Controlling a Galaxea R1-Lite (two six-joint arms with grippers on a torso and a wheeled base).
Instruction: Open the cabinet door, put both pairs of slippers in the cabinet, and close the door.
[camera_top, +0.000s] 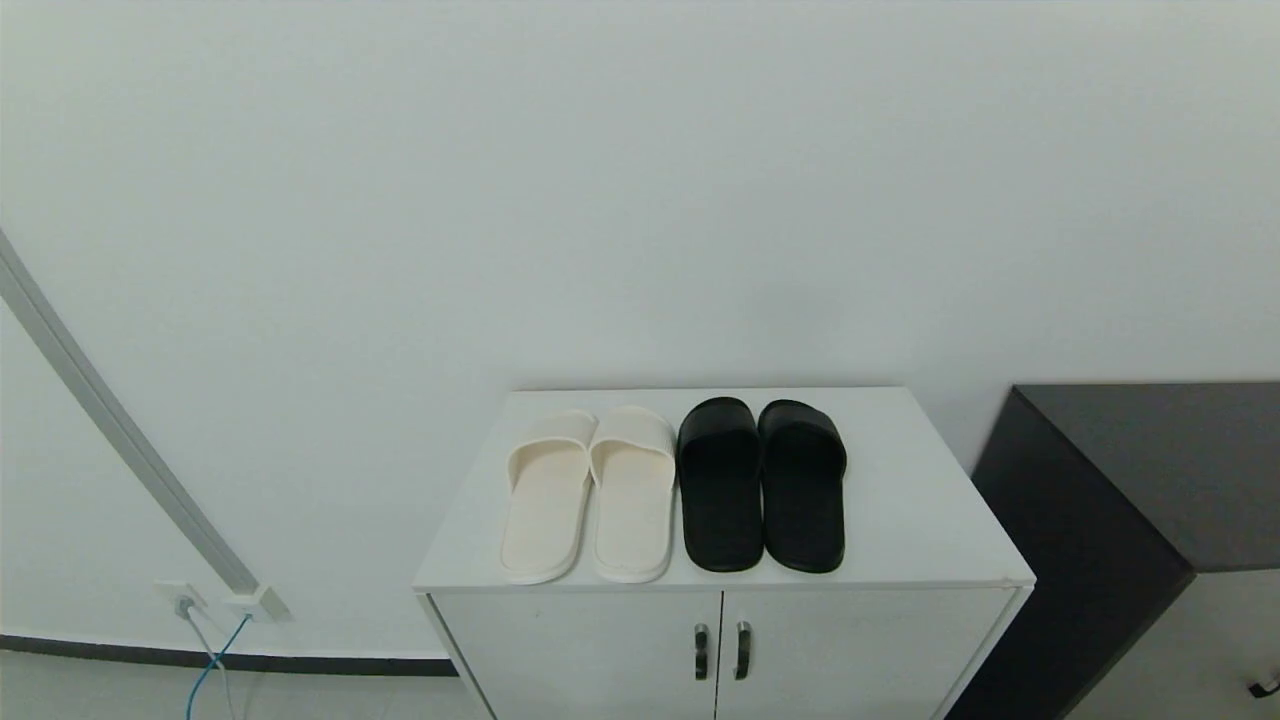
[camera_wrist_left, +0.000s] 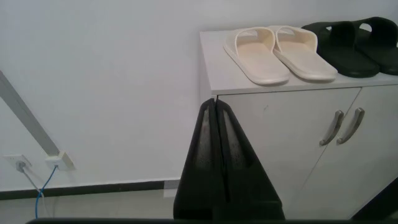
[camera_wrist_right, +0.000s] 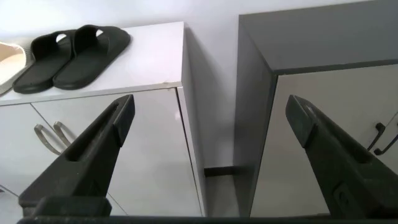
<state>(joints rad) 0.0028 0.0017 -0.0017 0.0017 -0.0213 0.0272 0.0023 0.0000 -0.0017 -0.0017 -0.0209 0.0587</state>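
Note:
A white cabinet (camera_top: 930, 480) stands against the wall with both doors closed and two metal handles (camera_top: 720, 650) at the middle seam. On its top lie a cream pair of slippers (camera_top: 590, 495) on the left and a black pair (camera_top: 762, 485) on the right, toes toward the wall. My left gripper (camera_wrist_left: 216, 109) hangs shut, low and to the left of the cabinet (camera_wrist_left: 280, 130), level with its top front corner. My right gripper (camera_wrist_right: 208, 118) stands open, low and to the right of the cabinet (camera_wrist_right: 149, 143), facing the gap beside it. The black slippers (camera_wrist_right: 71, 56) also show there.
A dark grey cabinet (camera_top: 1130, 500) stands just right of the white one, with a narrow gap (camera_wrist_right: 211, 124) between them. A wall socket with a blue cable (camera_top: 215, 615) and a slanted grey duct (camera_top: 100, 410) are on the wall at left.

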